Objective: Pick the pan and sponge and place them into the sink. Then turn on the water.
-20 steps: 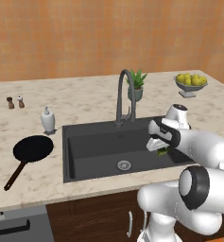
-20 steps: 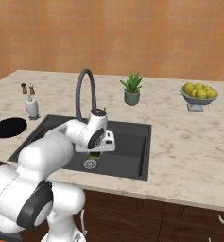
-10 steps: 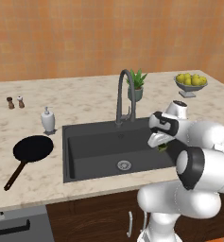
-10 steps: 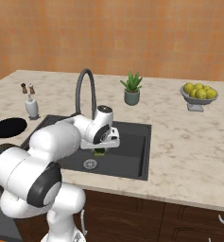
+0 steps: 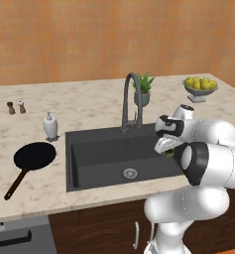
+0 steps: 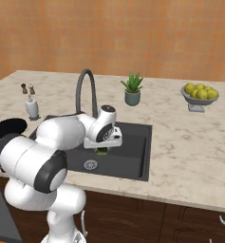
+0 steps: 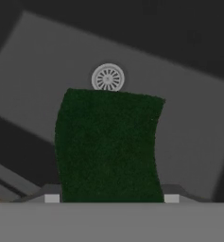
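Claw (image 6: 103,149) clamped on the sponge (image 7: 108,146), jaws partway apart against its two sides, hanging over the right part of the sink (image 5: 96,166). Green face of the sponge toward the hand camera, round silver drain (image 7: 107,78) just past its far edge. Pan (image 5: 33,156) flat on the tabletop (image 5: 79,106) left of the sink, handle toward the front edge. Faucet (image 5: 130,101) upright behind the basin, soap dispenser (image 5: 50,126) near the pan.
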